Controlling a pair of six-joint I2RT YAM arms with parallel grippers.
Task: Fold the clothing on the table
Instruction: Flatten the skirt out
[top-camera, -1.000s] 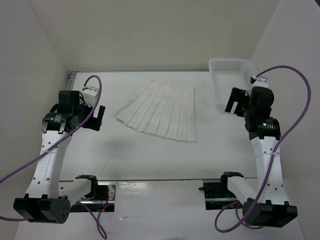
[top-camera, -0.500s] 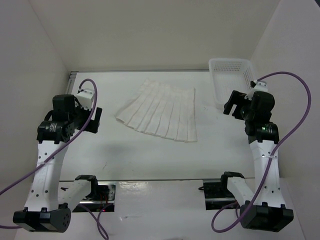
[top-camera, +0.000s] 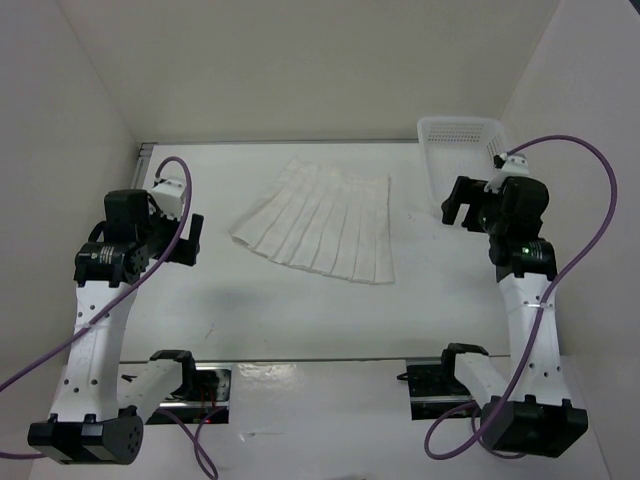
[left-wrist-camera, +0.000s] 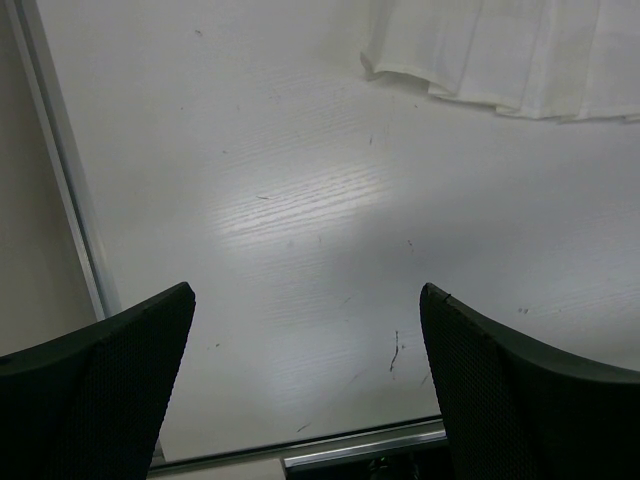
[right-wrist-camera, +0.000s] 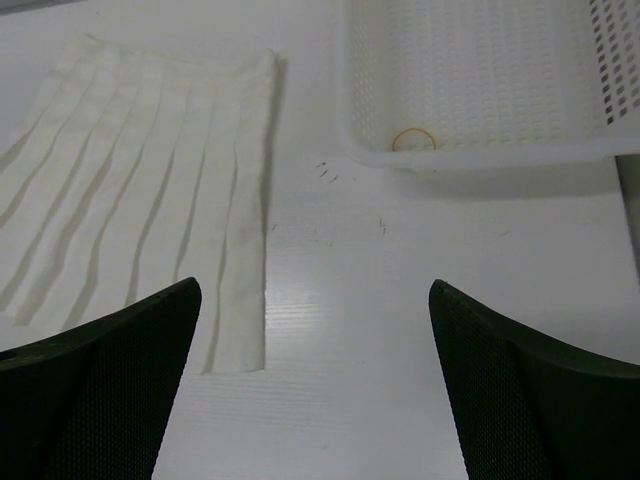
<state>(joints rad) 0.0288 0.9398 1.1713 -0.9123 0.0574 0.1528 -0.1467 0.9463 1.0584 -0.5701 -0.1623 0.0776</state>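
Black mesh-padded left gripper hangs spread wide and empty above the table. Mid-table, the white pleated skirt lies flat and unfolded. The right gripper, likewise spread and empty, hovers near the perforated plastic basket.

In the overhead view the white perforated left arm rises from seven o'clock and the matching right arm from five o'clock, elbows bent, with the black two-finger left gripper at nine o'clock and the right gripper at three o'clock facing inward, both spread wide and empty.
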